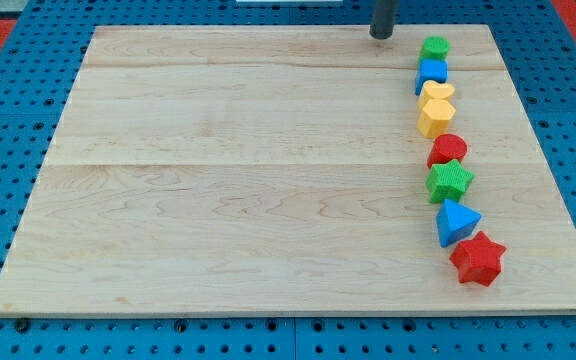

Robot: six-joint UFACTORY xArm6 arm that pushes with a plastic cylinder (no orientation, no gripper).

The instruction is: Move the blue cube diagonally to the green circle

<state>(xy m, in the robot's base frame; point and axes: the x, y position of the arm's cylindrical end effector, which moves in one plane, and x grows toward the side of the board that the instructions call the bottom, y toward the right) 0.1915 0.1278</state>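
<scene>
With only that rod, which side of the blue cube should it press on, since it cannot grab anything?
It only pushes. My tip sits at the view's top, left of the green circle. The blue cube already touches the circle from below, with a yellow block tight beneath it. Only its flat left and right faces are free, so probably press the left face, the nearer side.

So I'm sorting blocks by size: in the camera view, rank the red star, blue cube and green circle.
1. red star, looks largest, though nearest the view's bottom, so nearness may inflate it.
2. blue cube
3. green circle, close to the cube; unsure.
</scene>
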